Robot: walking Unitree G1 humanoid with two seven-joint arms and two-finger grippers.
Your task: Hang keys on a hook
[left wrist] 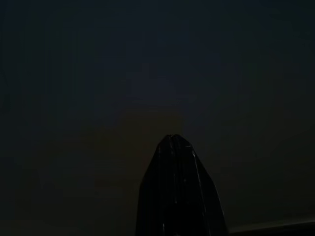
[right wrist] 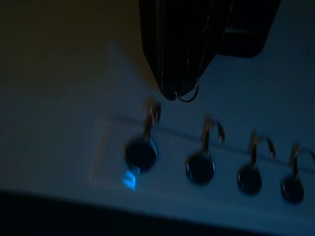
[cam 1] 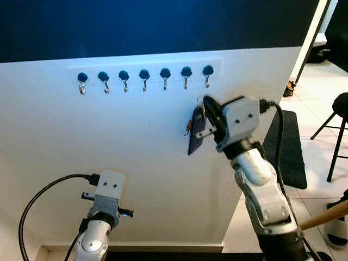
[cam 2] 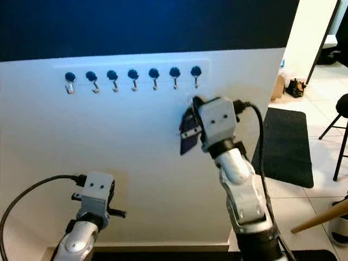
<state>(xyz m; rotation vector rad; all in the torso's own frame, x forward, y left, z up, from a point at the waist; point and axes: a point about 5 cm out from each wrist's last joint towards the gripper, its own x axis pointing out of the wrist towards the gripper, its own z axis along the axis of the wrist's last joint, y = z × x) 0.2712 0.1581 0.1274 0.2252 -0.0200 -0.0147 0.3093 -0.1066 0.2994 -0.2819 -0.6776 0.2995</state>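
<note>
A row of several small metal hooks on round blue bases (cam 1: 144,77) runs along the top of a white wall panel (cam 1: 136,147). My right gripper (cam 1: 206,111) is raised against the panel, just below the rightmost hook (cam 1: 207,76). It is shut on the keys, whose dark blue tag (cam 1: 196,135) hangs beneath the fingers. In the right wrist view a thin key ring (right wrist: 188,96) sticks out at the shut fingertips (right wrist: 170,83), a short way from the hooks (right wrist: 202,157). My left arm (cam 1: 104,204) hangs low and idle in front of the panel.
A dark blue wall (cam 1: 152,24) rises above the white panel. To the right lie a black floor mat (cam 1: 293,147) on pale tiles, a black stool (cam 1: 338,128) and a wooden stick (cam 1: 326,216).
</note>
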